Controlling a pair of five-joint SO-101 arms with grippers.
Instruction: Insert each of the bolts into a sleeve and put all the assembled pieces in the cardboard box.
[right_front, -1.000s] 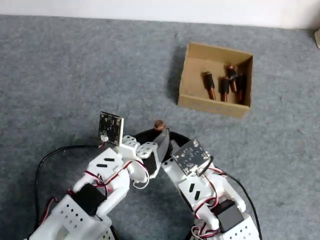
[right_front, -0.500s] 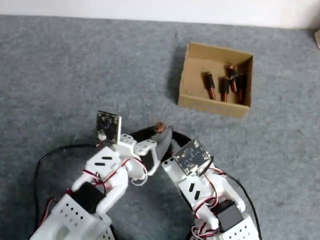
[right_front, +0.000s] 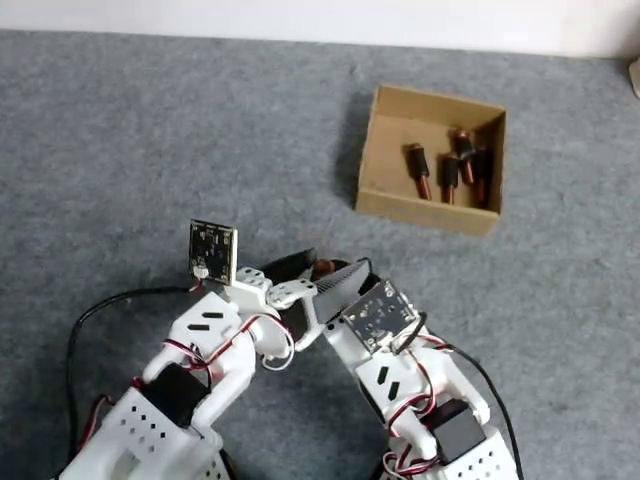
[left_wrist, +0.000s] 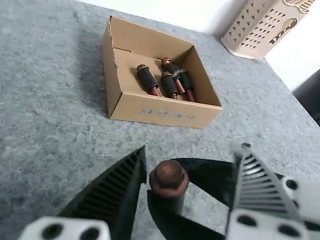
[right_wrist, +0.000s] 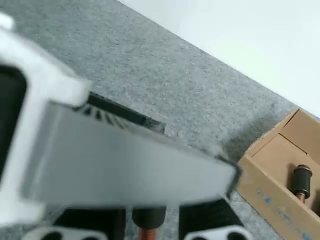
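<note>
A copper bolt head (right_front: 322, 267) stands up between the two grippers near the front middle of the grey mat. In the left wrist view the bolt (left_wrist: 168, 176) sits in a black sleeve (left_wrist: 170, 200), upright. My left gripper (left_wrist: 194, 150) is open, its fingers wide on either side of the piece. My right gripper (right_front: 335, 280) is shut on the sleeve from the other side; my left gripper's blurred grey finger (right_wrist: 125, 175) crosses the right wrist view above the sleeve (right_wrist: 148, 217). The cardboard box (right_front: 420, 210) lies at the back right with several assembled pieces (right_front: 448, 172) inside.
The box wall (left_wrist: 165, 112) faces the grippers across a stretch of bare grey mat. A beige perforated holder (left_wrist: 255, 25) stands behind the box. A black cable (right_front: 90, 320) loops beside the left arm's base.
My left gripper has opened and its wrist has shifted a little left. The bolt and sleeve are still in the right gripper.
</note>
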